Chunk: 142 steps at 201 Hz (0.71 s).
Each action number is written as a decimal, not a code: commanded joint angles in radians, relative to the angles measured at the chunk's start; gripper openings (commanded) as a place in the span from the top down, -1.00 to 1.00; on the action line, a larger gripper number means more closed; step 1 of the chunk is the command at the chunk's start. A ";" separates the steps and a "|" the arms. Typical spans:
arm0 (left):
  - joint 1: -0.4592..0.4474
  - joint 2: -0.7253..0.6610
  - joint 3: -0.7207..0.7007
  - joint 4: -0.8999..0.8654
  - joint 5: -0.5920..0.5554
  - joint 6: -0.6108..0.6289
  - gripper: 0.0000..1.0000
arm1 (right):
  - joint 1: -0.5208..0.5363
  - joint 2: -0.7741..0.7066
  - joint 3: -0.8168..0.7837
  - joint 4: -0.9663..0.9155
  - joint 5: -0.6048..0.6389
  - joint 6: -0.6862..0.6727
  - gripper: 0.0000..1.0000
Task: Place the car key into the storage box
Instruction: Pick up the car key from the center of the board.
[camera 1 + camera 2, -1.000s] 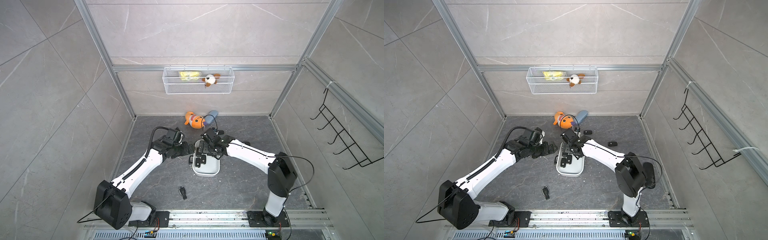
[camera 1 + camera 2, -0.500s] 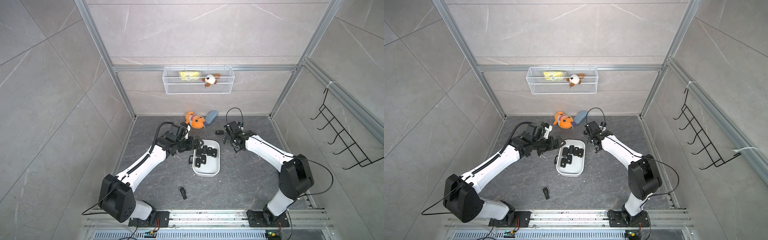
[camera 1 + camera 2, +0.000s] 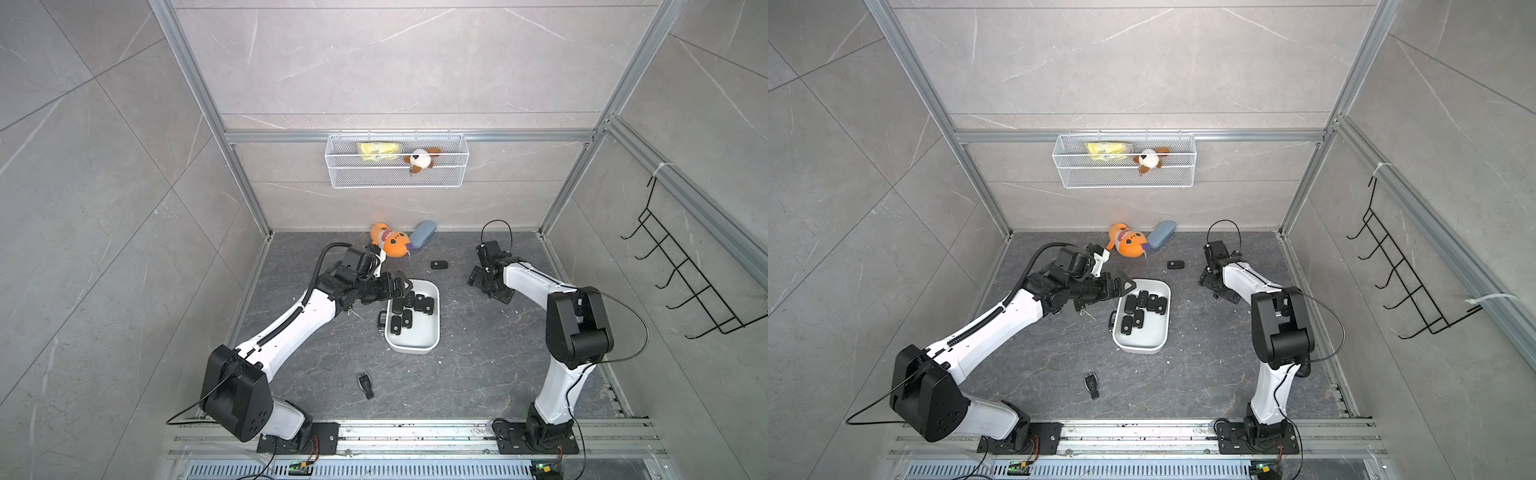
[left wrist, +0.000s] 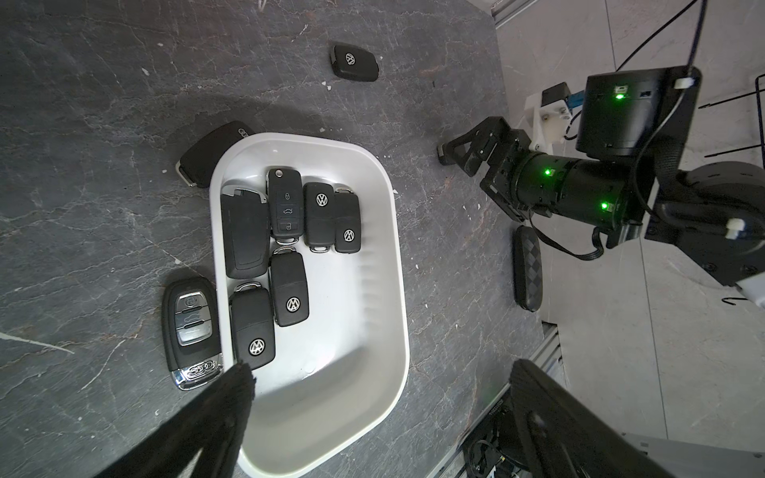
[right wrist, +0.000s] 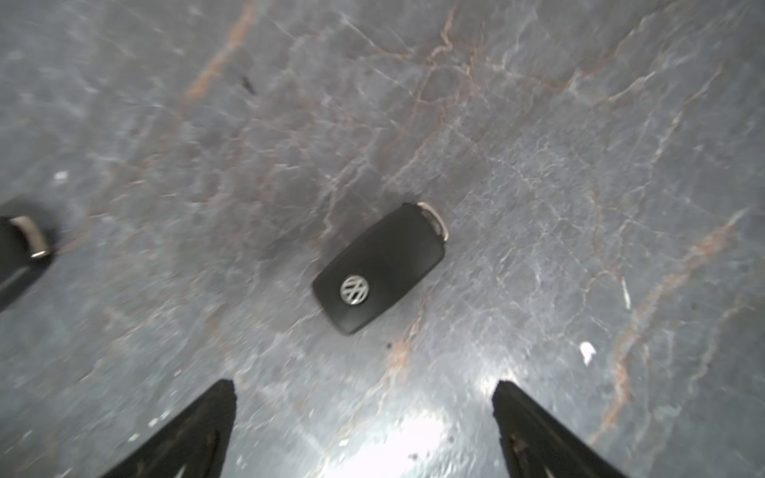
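The storage box [image 3: 433, 332] [image 3: 1163, 332] [image 4: 395, 256] is a shallow white tub in mid-floor holding several black car keys [image 4: 289, 252]. Loose keys lie on the floor: one beyond the box [image 3: 439, 264] [image 3: 1176, 264] [image 4: 354, 62], one nearer the rail [image 3: 365, 384] [image 3: 1091, 384], and two against the box's left wall [image 4: 191, 327] [image 4: 207, 153]. My left gripper [image 3: 399, 291] [image 3: 1121, 291] [image 4: 381, 366] hangs open over the box's far left corner, holding nothing. My right gripper [image 3: 486, 286] [image 3: 1217, 289] [image 5: 364, 385] stands open low over the floor right of the box. A VW key [image 5: 381, 269] lies ahead of its fingers.
An orange plush toy [image 3: 388, 243] and a blue-grey case [image 3: 423, 239] lie by the back wall. A wire basket [image 3: 397, 166] hangs on that wall, and a black hook rack [image 3: 685, 282] on the right wall. A long black case lies beside the right arm.
My right gripper has left the box's far end and swung right, down to the floor. The left gripper has moved right to the box's far left corner.
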 commanded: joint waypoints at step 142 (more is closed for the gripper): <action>-0.009 -0.089 -0.053 0.044 -0.061 -0.050 -1.00 | -0.078 0.245 0.231 -0.111 -0.102 -0.006 -0.25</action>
